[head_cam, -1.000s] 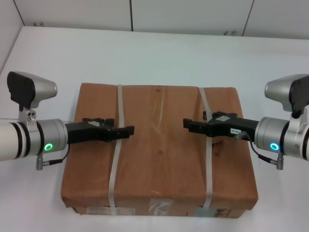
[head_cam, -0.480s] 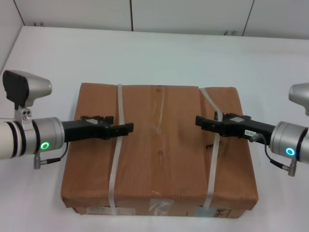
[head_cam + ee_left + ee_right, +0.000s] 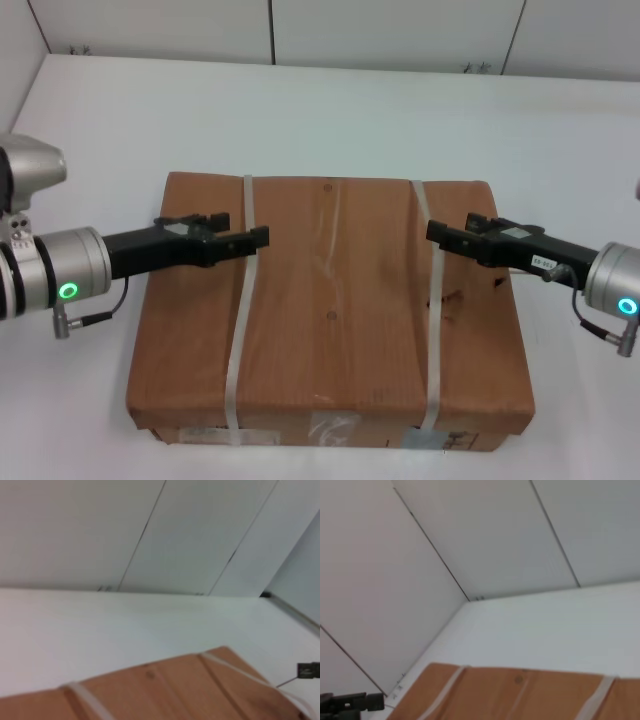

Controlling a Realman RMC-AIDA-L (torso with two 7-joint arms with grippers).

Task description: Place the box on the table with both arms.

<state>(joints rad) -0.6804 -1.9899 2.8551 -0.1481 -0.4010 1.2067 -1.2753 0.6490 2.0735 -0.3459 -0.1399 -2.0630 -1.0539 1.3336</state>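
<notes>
The large brown cardboard box (image 3: 335, 330) lies flat on the white table (image 3: 330, 110), with two whitish straps and labels on its near side. My left gripper (image 3: 262, 238) reaches in from the left, low over the box top, its tip just past the left strap (image 3: 240, 340). My right gripper (image 3: 433, 232) reaches in from the right, its tip at the right strap (image 3: 434, 300). The left wrist view shows the box top (image 3: 165, 690) and the right gripper's tip (image 3: 307, 670) far off. The right wrist view shows the box (image 3: 520, 690) and the left gripper (image 3: 350, 700).
White wall panels (image 3: 390, 30) stand behind the table's far edge. Bare tabletop lies beyond the box and on both sides of it. The box's near side is close to the bottom of the head view.
Both arms have drawn outward from the box's middle. The right gripper moved right, and the right strap, bent beside it half a second ago, now lies straight. The left gripper moved slightly left.
</notes>
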